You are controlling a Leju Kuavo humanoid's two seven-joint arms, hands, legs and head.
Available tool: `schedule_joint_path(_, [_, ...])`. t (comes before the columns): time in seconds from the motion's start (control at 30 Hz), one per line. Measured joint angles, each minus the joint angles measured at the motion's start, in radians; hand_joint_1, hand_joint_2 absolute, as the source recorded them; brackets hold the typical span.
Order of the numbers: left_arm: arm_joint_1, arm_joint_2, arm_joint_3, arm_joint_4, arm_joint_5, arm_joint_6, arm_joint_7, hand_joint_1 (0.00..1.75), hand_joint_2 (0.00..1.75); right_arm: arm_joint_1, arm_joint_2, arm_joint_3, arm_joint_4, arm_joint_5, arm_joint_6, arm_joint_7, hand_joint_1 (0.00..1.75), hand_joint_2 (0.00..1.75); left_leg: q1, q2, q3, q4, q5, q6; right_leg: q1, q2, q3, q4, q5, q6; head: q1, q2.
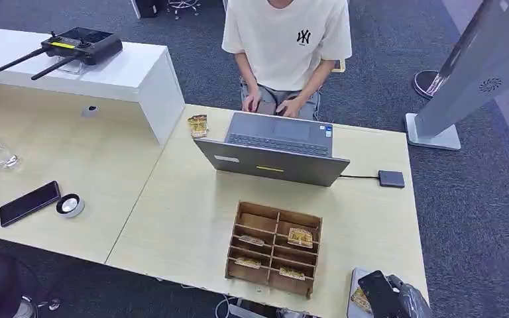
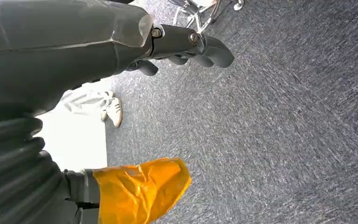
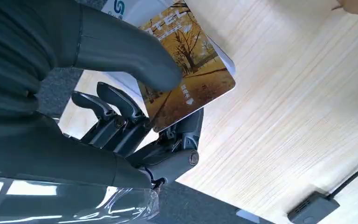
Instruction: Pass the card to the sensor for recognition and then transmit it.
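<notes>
The card [image 3: 191, 70], printed with a golden autumn tree, is pinched in my right hand [image 3: 135, 107], thumb on its face and fingers under it. The head view has that hand [image 1: 390, 296] at the table's near right corner with the card [image 1: 360, 300] just over a white pad [image 1: 356, 277]. The sensor [image 1: 391, 178] is that white pad, right under the card; the right wrist view catches the sensor [image 3: 313, 211] too. My left hand [image 2: 191, 46] hangs over grey carpet and holds nothing.
A wooden divided box [image 1: 274, 248] with several cards stands left of my right hand. An open laptop [image 1: 275, 151] sits mid-table with a person [image 1: 285, 46] seated behind it. More cards [image 1: 197, 125] lie left of the laptop. A phone [image 1: 29, 203] lies far left.
</notes>
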Motion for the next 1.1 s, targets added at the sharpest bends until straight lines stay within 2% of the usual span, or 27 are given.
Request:
schedule_joint_path(0.93, [0.0, 0.0, 0.001, -0.001, -0.004, -0.003, 0.0, 0.0, 1.75, -0.002, 0.0, 0.0, 0.0, 0.012, 0.002, 0.004, 1.75, 1.75, 0.0, 0.0, 0.0, 0.0, 0.0, 0.0, 0.0, 0.0, 0.0, 0.0, 0.0, 0.0, 0.0, 0.0])
schedule_joint_path(0.97, [0.017, -0.004, 0.001, -0.032, -0.024, -0.04, 0.012, 0.0, 1.75, -0.003, 0.002, 0.003, 0.0, 0.117, 0.021, 0.05, 1.75, 1.75, 0.0, 0.0, 0.0, 0.0, 0.0, 0.0, 0.0, 0.0, 0.0, 0.0, 0.0, 0.0, 0.0, 0.0])
schedule_joint_path(1.0, [0.038, -0.01, 0.001, -0.083, -0.033, -0.068, 0.019, 0.0, 1.75, -0.003, 0.009, 0.005, -0.002, 0.174, 0.029, 0.067, 1.75, 1.75, 0.0, 0.0, 0.0, 0.0, 0.0, 0.0, 0.0, 0.0, 0.0, 0.0, 0.0, 0.0, 0.0, 0.0])
schedule_joint_path(1.1, [0.022, -0.039, 0.068, -0.091, -0.097, -0.032, -0.034, 0.0, 1.75, -0.012, 0.039, 0.002, -0.056, 0.1, 0.021, -0.019, 1.75, 1.75, 0.0, 0.0, 0.0, 0.0, 0.0, 0.0, 0.0, 0.0, 0.0, 0.0, 0.0, 0.0, 0.0, 0.0])
